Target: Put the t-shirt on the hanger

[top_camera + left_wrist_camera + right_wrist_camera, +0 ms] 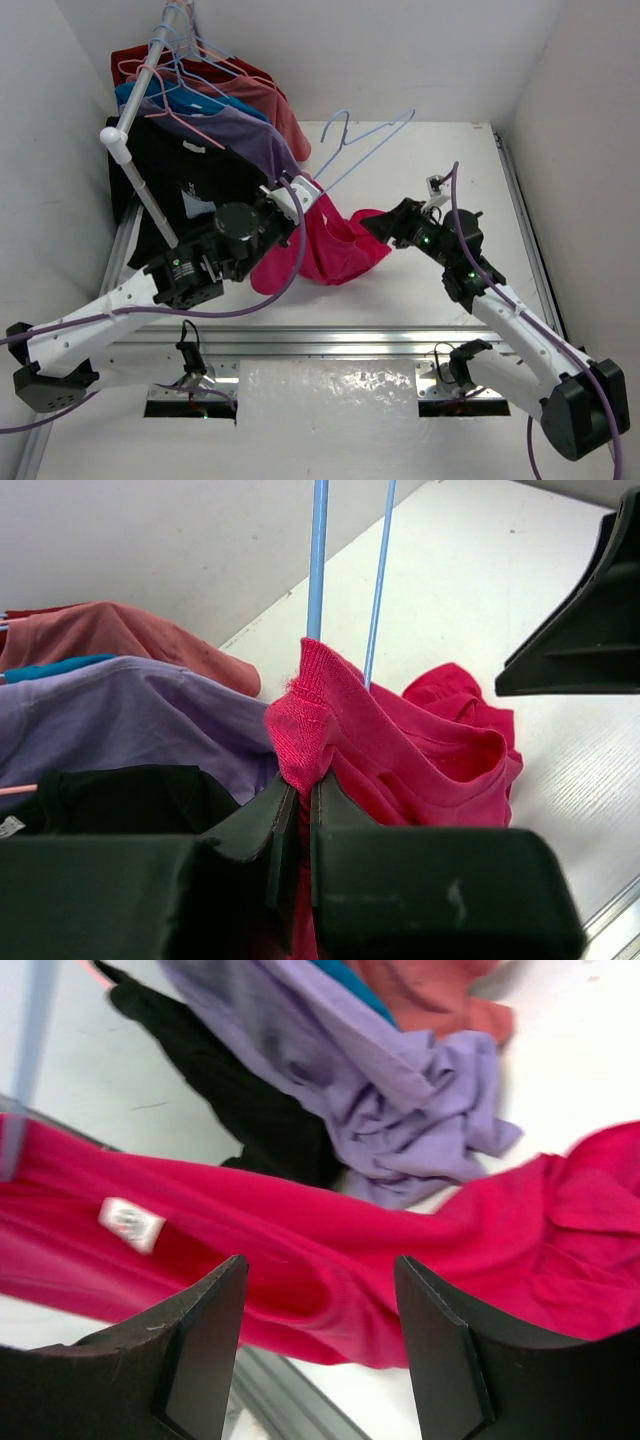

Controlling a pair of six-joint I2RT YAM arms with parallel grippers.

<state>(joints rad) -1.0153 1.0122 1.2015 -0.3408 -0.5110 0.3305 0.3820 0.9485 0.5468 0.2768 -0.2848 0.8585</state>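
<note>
A: Where's the t-shirt (335, 250) kept?
B: Slung from the left arm and sagging to the worktop (450, 160). One fold is clamped in the left pincer (305, 790) and held up against the hanger (318, 560) wire, prob. so the wire can be fed inside.
A: Right pincer (320, 1265)?
B: Fingers are kept apart over the cloth near the white label (130, 1223); nothing is gripped.
A: Counts?
B: 1 t-shirt, 1 blue hanger beside it, 2 pincers. Approx. 5 other garments (255, 135) are counted by the rail (140, 90).
</note>
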